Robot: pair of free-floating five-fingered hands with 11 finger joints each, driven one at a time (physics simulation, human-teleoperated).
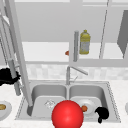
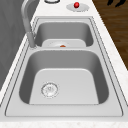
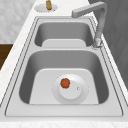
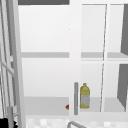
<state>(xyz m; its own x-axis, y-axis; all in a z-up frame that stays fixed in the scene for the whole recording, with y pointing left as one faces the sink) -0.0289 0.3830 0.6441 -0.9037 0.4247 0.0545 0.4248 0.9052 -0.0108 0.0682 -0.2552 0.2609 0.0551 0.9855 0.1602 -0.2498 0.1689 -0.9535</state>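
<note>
Spanning table, double sink [image 1: 110,100], faucet [image 1: 68,75] at back. Large red ball [image 1: 67,114] low at front, before sink's divider. White plate [image 3: 82,93] in right basin, small orange-red fruit [image 3: 65,83] on it. Right hand [image 1: 102,113] in front of sink, away from plate, fingers curled, holding nothing. Left hand [image 1: 7,75] at cabinet door's bar handle [image 1: 13,77], far left; grip cannot be told. Yellow bottle [image 1: 84,42] on cabinet shelf.
</note>
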